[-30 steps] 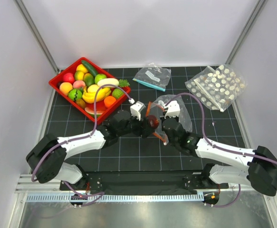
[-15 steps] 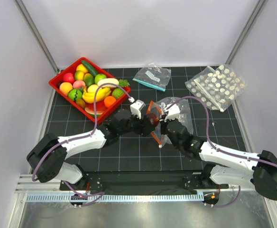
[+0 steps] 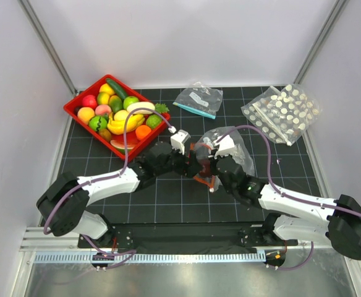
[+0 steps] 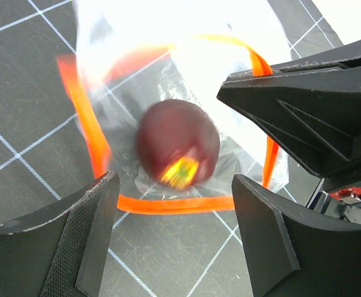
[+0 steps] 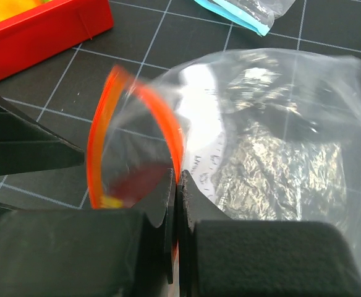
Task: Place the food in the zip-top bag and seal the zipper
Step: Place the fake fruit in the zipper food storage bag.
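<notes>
Spreads the left end effector point(image 4: 174, 179) wide above the gaping bag point(image 5: 273, 142); shows a dark red fruit point(image 4: 177, 145), blurred, within the ring of the zipper point(image 4: 81, 105); pinches that zipper in the closed right end effector point(image 5: 177, 185); finds the bag mid-table point(image 3: 180, 198) between both arms, more food point(image 3: 115, 111) in the red tray point(image 3: 75, 106) at back left.

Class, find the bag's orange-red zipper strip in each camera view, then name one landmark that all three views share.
Top external: the zipper strip sits at mid-picture.
Left wrist: the zipper strip forms a loop in the middle, ringing a dark red fruit.
Right wrist: the zipper strip is an arc left of centre.
Shared landmark: the black grid mat.
</notes>
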Controlling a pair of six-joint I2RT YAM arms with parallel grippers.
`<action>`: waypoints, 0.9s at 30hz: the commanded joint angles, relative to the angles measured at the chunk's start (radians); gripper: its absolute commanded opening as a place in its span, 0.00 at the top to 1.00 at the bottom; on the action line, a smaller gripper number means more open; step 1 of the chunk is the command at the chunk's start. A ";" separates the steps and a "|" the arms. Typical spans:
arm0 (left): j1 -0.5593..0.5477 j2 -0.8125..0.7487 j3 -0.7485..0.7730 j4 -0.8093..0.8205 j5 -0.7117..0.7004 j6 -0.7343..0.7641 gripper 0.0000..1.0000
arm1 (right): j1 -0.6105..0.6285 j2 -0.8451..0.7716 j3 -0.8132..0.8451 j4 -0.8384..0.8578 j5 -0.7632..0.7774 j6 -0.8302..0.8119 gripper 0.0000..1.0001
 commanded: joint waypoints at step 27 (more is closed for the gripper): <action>-0.004 0.076 0.069 -0.101 -0.213 -0.132 0.30 | 0.005 -0.007 0.033 0.015 0.138 0.048 0.99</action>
